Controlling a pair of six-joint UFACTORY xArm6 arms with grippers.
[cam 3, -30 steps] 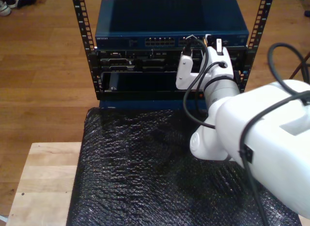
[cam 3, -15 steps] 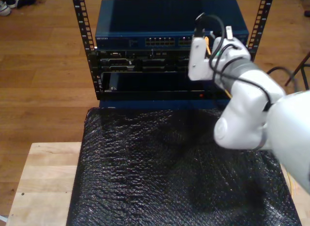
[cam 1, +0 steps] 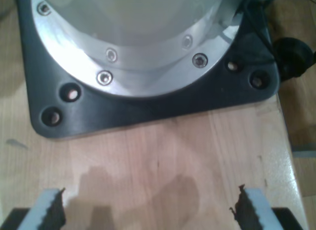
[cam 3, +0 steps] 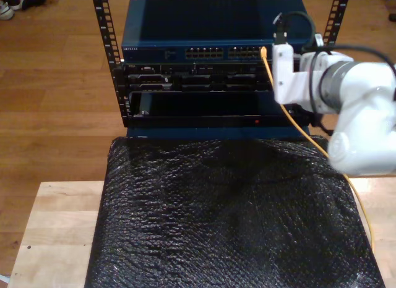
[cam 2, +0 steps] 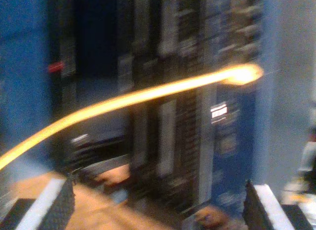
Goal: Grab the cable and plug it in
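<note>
The cable [cam 3: 291,124] has its tip at a port in the right half of the switch [cam 3: 185,38], seen in the exterior view. From there it runs down and toward the exterior view's right, over the far right corner of the black mat [cam 3: 216,207], then along the mat's right edge toward the near side. The tip looks seated, though at this size I cannot tell if the clip has latched.

My second hand [cam 2: 158,205] is spread wide and holds nothing. The cable crosses beyond its fingertips, not between them. My first hand [cam 1: 148,210] is also spread and empty, hovering over bare wood counter [cam 1: 163,156] just near of an arm's black base plate [cam 1: 148,109].

I judge the plugging all but done, so the step in hand is to let go cleanly. To do that well I would back my second hand straight away from the rack [cam 3: 105,28] with the fingers kept apart, so nothing drags the cable sideways or levers the plug out. I would also keep the arm [cam 3: 359,115] clear of the slack lying on the mat.

The exterior view gives the whole run of the cable and which port it meets. The second wrist view is too smeared for that, but it shows the gap between the fingers, which the exterior view hides behind the wrist. The first wrist view tells that the other hand is well apart from the work.
</note>
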